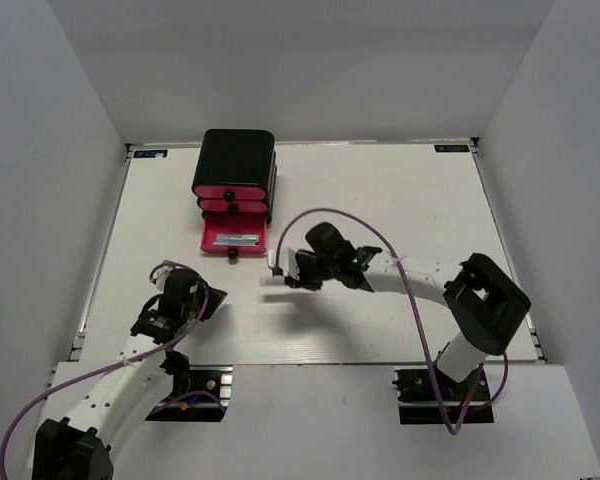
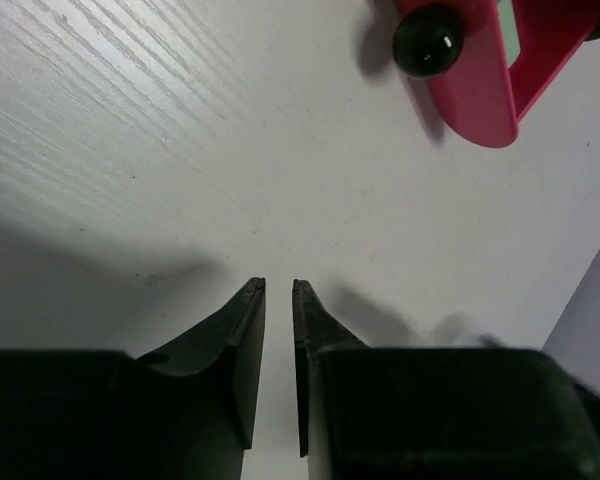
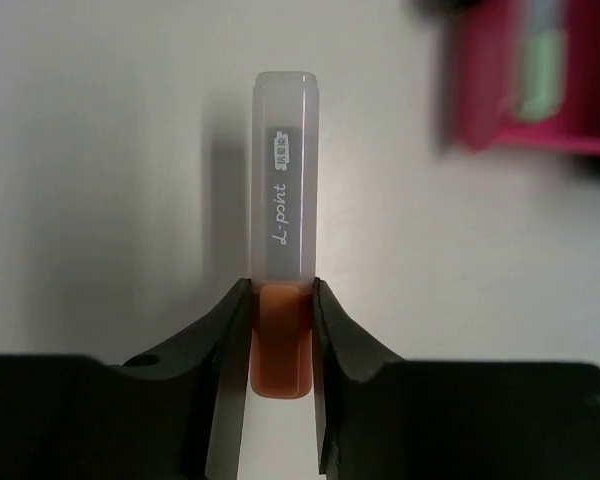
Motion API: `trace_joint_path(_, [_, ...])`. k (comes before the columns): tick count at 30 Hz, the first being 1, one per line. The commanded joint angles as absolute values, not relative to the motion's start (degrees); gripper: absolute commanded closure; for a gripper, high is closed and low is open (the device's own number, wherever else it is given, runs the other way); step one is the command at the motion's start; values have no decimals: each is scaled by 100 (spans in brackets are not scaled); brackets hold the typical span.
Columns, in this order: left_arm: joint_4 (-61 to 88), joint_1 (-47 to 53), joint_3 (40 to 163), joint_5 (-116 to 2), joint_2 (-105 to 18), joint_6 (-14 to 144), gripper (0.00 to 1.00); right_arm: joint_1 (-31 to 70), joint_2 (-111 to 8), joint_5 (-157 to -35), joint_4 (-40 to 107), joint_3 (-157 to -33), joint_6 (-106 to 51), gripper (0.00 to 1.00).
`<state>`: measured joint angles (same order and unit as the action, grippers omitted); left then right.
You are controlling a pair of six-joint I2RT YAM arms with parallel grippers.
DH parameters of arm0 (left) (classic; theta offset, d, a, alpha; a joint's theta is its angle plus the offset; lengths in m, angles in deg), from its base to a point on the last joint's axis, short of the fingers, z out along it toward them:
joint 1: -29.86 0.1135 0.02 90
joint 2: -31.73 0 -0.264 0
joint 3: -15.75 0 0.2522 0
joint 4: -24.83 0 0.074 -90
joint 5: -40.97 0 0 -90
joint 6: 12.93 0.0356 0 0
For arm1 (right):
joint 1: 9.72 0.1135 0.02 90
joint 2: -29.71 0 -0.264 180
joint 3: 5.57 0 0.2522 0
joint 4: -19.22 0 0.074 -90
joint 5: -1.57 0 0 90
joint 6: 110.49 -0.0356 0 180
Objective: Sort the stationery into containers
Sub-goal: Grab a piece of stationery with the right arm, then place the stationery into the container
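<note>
The black box [image 1: 237, 160] holds three pink drawers; the bottom drawer [image 1: 233, 240] is pulled open, with light-coloured sticks [image 1: 236, 239] lying in it. My right gripper [image 1: 283, 274] is shut on the orange end of the grey stick [image 3: 285, 190] and holds it above the table, just right of and nearer than the open drawer. In the right wrist view the drawer [image 3: 500, 100] is blurred at the top right, with a green stick [image 3: 546, 60] inside. My left gripper [image 2: 278, 288] is shut and empty, low over the table, left of and nearer than the drawer's knob [image 2: 427, 40].
White walls enclose the table on three sides. The right arm's purple cable [image 1: 330, 215] loops over the table beside the drawers. The two upper drawers [image 1: 231, 200] are pushed in.
</note>
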<state>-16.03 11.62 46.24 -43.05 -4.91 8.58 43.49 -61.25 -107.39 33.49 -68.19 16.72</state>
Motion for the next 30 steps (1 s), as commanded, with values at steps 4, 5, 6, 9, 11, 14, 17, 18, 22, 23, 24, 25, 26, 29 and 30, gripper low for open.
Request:
trace_joint_path(4, [-468,1149,4068,-4621,-764,702,73,4064,-6924,-10846,3183,-8943,2284,100])
trace_joint_path(5, [-345,1149,4067,-4682,-817,702,73,4030,-7230,-10925,3253,-9234,2336,100])
trace_joint_path(6, [-344,1149,3997,-4683,-904,650,73,4012,-7311,-10961,3254,-9471,2433,100])
trace_joint_path(9, [-239,1149,3944,-4788,-967,649,73,3994,-7775,-10996,3149,-9885,2600,100])
trace_joint_path(11, [-169,1149,3882,-4788,-967,649,73,3968,-7935,-11014,3026,-10044,2609,100])
trace_joint_path(14, [-115,1149,3882,-4788,-967,596,72,3976,-8313,-10935,2798,-10422,2495,100])
trace_joint_path(17, [-115,1149,3882,-4788,-967,596,71,3976,-8638,-10856,2525,-10791,2162,100])
trace_joint_path(18, [-115,1149,3882,-4788,-967,596,71,3977,-8735,-10838,2394,-10844,2135,100])
trace_joint_path(22, [-115,1149,3882,-4788,-967,596,71,4003,-9244,-10733,2357,-11449,1977,100])
trace_joint_path(23, [-115,1149,3882,-4788,-967,596,71,4003,-9289,-10715,2384,-11530,1846,100])
trace_joint_path(24, [-115,1149,3882,-4788,-967,596,69,4012,-9342,-10706,2367,-11591,1766,100])
trace_joint_path(25, [-63,1149,3882,-4788,-1019,596,69,3977,-9447,-10732,2340,-11653,1670,74])
trace_joint_path(26, [-2,1149,3830,-4788,-1019,596,68,3985,-9465,-10750,2288,-11636,1573,66])
trace_joint_path(29, [226,1149,3759,-4788,-1019,465,66,3968,-9430,-10838,2278,-11540,1572,52])
trace_joint_path(30, [341,1149,3611,-4788,-1072,465,66,3968,-9369,-10899,2252,-11452,1563,50])
